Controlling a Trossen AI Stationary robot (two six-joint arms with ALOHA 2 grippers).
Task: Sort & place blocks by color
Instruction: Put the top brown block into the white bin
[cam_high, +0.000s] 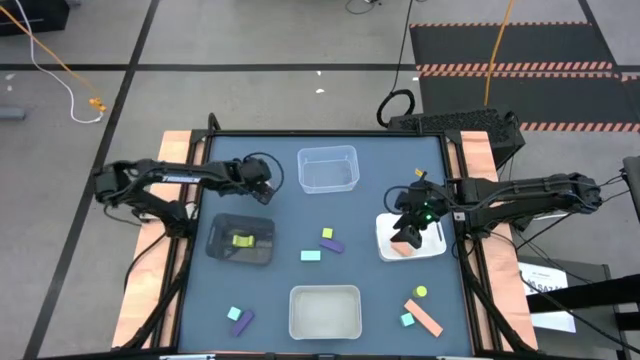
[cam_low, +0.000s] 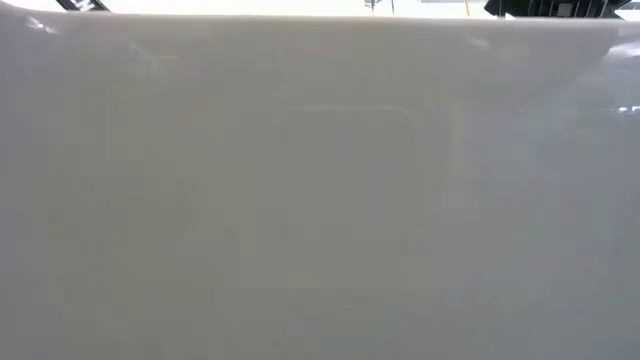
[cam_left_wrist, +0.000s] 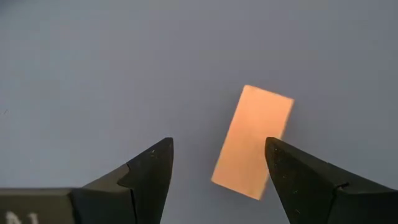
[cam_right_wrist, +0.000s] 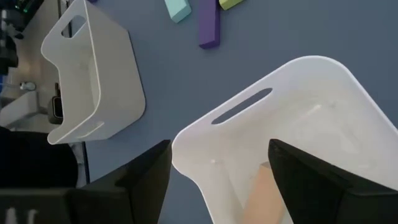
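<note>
Hovering apart, left pincer (cam_left_wrist: 217, 174) frames an unlabelled orange block (cam_left_wrist: 253, 142) below.

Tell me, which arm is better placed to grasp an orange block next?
Left. Its open claw hangs directly over an orange block lying alone on the table. The right claw is open over the white tray.

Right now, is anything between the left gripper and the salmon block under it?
Nothing visible. The salmon rectangular block lies alone on the bare blue-grey table, with the open left gripper directly above it. The right gripper is over the white plastic tray.
</note>
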